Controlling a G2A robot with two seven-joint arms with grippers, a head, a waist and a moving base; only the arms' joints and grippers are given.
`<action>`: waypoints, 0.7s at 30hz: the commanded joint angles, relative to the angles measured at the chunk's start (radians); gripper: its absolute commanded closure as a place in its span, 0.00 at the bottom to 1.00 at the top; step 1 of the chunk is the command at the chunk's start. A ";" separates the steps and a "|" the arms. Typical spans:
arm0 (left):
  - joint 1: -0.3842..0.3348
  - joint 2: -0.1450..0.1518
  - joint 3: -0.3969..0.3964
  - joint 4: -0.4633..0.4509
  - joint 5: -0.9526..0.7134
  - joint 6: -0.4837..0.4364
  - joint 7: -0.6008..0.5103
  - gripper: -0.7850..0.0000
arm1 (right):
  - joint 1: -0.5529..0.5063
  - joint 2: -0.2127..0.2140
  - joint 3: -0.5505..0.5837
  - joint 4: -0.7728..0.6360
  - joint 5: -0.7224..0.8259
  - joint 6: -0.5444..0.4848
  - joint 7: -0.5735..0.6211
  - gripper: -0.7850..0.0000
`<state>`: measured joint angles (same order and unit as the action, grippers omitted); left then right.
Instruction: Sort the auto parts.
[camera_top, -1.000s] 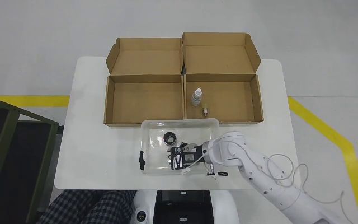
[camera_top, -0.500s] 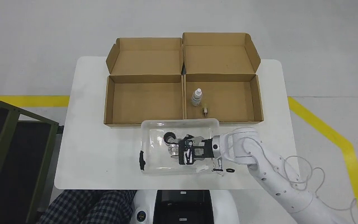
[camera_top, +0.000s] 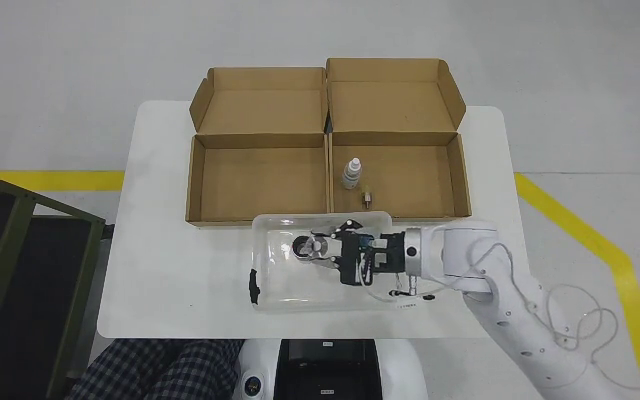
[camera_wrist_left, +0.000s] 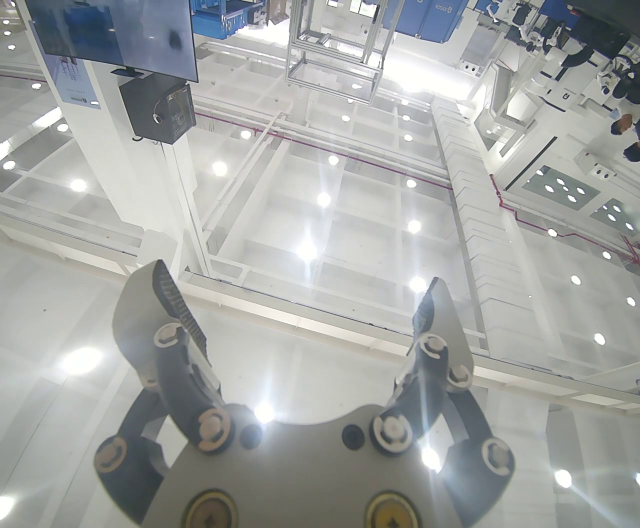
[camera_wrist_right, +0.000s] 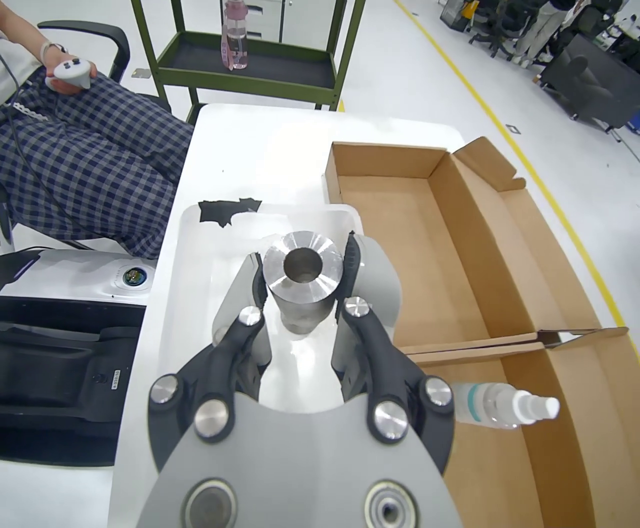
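My right gripper (camera_wrist_right: 302, 272) is shut on a silver metal cylinder (camera_wrist_right: 302, 280) with a hole through its middle, one finger on each side. In the top view that gripper (camera_top: 326, 250) and the cylinder (camera_top: 319, 246) sit over the clear plastic tray (camera_top: 262, 225), near its far side. A dark round part (camera_top: 302, 245) lies in the tray just beside them. My left gripper (camera_wrist_left: 300, 295) points up at the ceiling and is open, holding nothing.
Two open cardboard boxes stand behind the tray. The left box (camera_top: 258, 180) holds nothing. The right box (camera_top: 420, 180) holds a white spray bottle (camera_top: 351, 173) and a small brass part (camera_top: 367, 199). A black scrap (camera_top: 253, 285) clings to the tray's left end.
My right gripper has risen higher above the tray, with the cylinder in it. The dark round part stayed put.
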<state>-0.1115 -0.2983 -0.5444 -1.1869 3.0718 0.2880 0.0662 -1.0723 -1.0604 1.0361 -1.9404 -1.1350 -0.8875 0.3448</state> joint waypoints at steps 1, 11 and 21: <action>0.000 0.000 0.000 0.000 0.000 0.000 0.000 0.00 | -0.001 0.002 0.013 -0.013 0.005 0.005 -0.005 1.00; 0.000 0.000 0.000 0.000 0.000 0.000 0.000 0.00 | -0.005 0.010 0.073 -0.072 0.027 0.017 -0.028 1.00; 0.000 0.000 0.000 0.000 0.000 0.000 0.000 0.00 | -0.037 0.014 0.091 -0.147 0.023 0.050 -0.039 1.00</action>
<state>-0.1115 -0.2983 -0.5444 -1.1869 3.0718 0.2880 0.0662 -1.1081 -1.0464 1.1256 -2.0847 -1.1132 -0.8386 0.3062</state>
